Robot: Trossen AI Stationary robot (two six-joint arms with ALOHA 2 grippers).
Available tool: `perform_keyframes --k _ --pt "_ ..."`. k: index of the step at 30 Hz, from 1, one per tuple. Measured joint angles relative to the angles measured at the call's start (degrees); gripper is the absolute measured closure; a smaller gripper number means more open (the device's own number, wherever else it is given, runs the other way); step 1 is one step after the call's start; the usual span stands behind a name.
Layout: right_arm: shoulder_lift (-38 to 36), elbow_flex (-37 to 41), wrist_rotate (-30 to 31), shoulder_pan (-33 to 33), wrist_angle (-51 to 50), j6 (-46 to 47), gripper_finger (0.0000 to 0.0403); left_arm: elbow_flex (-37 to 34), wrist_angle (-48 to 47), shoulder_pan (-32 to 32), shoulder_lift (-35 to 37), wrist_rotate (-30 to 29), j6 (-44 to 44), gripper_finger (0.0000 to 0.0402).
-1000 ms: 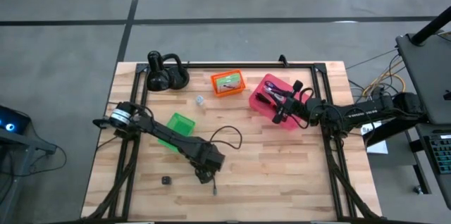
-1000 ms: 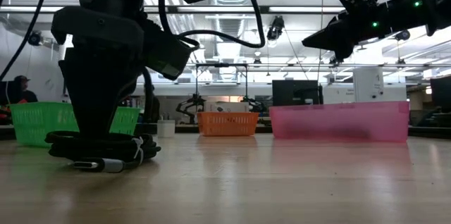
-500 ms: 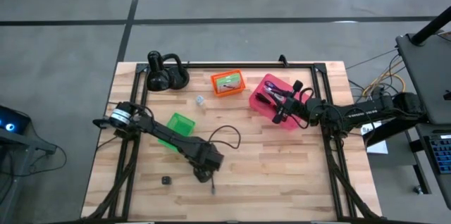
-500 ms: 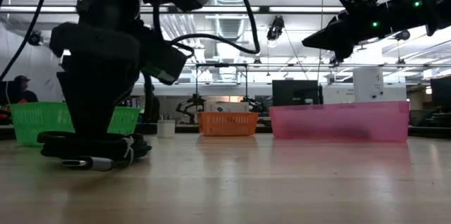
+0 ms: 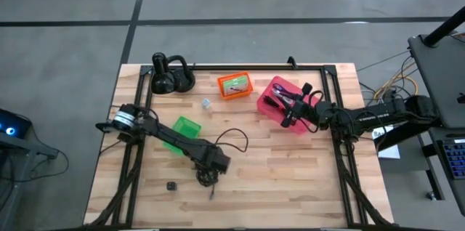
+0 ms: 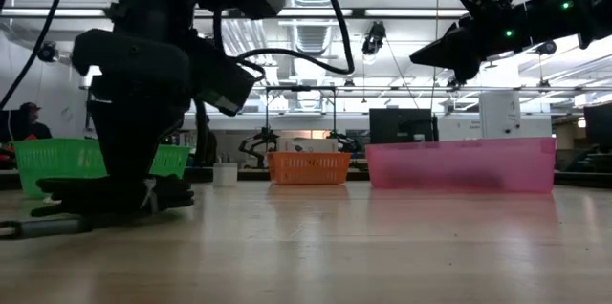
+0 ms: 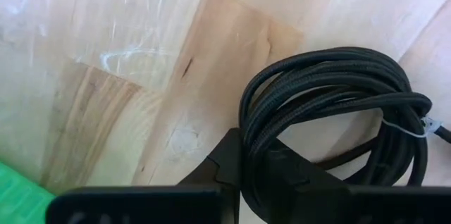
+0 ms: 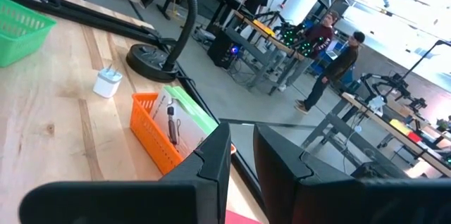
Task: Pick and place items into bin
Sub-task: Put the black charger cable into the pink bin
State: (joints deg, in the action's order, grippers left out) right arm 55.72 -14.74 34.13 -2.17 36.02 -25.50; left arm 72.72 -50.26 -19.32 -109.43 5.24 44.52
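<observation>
Overhead, left gripper (image 5: pixel 208 178) sits low on the wooden table (image 5: pixel 276 173), clenched on a coiled black cable (image 5: pixel 206 179) near the front edge; right gripper (image 5: pixel 289 112) hangs over the pink bin (image 5: pixel 270 94), its fingers nearly together, nothing visibly held. Low across the table, the coil (image 6: pixel 105 194) lies flat under the left arm, the green basket (image 6: pixel 38 161) behind. Left wrist camera shows the dark fingers (image 7: pixel 232 164) pinching the cable's strands (image 7: pixel 331 83). Right wrist camera shows an orange basket (image 8: pixel 158 136) and a small white piece (image 8: pixel 107 82).

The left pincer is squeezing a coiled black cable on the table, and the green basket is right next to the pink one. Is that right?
Not quite. The left pincer does squeeze the coiled black cable, but in the high view the green basket sits far from the pink basket; the orange basket is the pink one's neighbour.
</observation>
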Motion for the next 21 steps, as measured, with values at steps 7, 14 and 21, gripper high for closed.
perform_keyframes --k 7,14,21 --pt "0.0 0.0 0.0 0.0 -0.2 0.0 0.0351 0.3 0.3 0.2 3.5 -0.4 -0.5 0.0389" --pt "0.0 0.0 0.0 0.0 -0.7 0.0 0.0351 0.9 0.3 0.2 11.9 -9.1 -0.3 0.0390" --pt "0.0 0.0 0.0 0.0 -0.8 1.2 0.0351 0.9 0.8 0.1 18.7 -30.1 -2.8 0.0390"
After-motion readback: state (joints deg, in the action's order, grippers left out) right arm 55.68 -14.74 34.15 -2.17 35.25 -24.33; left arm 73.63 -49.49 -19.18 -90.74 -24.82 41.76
